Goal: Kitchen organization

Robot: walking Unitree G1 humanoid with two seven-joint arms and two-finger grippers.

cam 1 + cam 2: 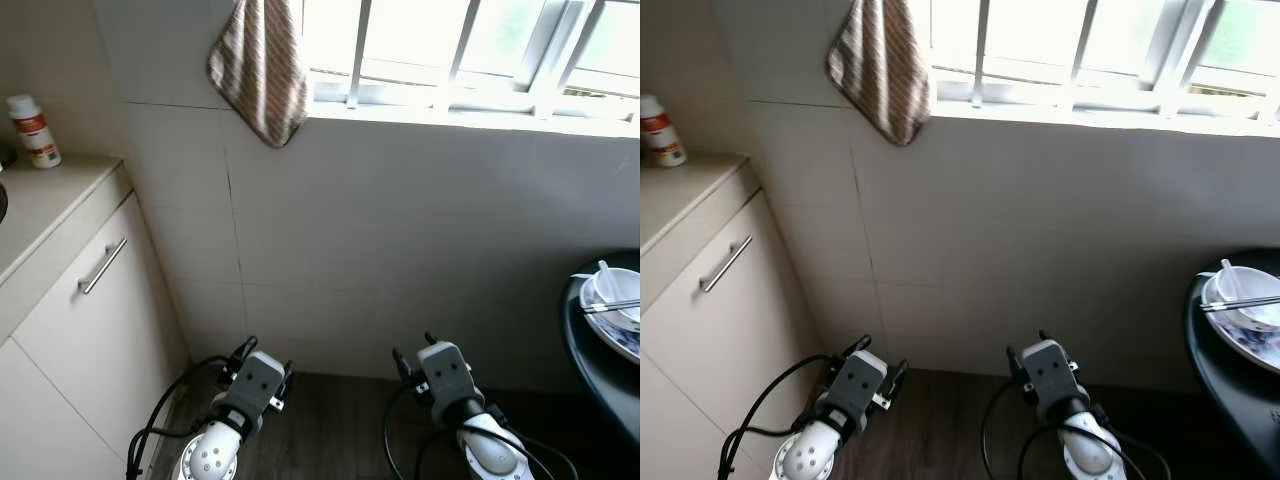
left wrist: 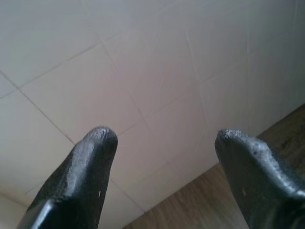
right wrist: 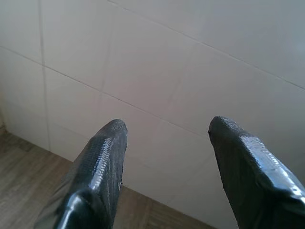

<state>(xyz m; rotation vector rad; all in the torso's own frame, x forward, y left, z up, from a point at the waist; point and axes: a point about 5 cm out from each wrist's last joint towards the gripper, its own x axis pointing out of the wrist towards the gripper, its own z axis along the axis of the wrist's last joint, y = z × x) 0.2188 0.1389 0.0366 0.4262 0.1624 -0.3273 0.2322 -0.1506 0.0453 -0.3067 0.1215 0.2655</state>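
Both arms hang low in front of a white tiled wall (image 1: 400, 230). My left gripper (image 2: 162, 136) is open, nothing between its fingers, facing the tiles and a strip of wood floor. My right gripper (image 3: 167, 126) is open too and empty, facing the same wall. On the black round table (image 1: 600, 370) at the right stands a plate with a white bowl (image 1: 615, 290), a spoon and chopsticks (image 1: 610, 306) across it. A small white bottle with a red label (image 1: 33, 131) stands on the beige counter (image 1: 50, 195) at the left.
A striped brown towel (image 1: 262, 65) hangs to the left of the barred window (image 1: 470, 50). The cream cabinet door with a metal handle (image 1: 102, 265) lies below the counter. Dark wood floor (image 1: 330, 420) runs between cabinet and table. Black cables loop beside both arms.
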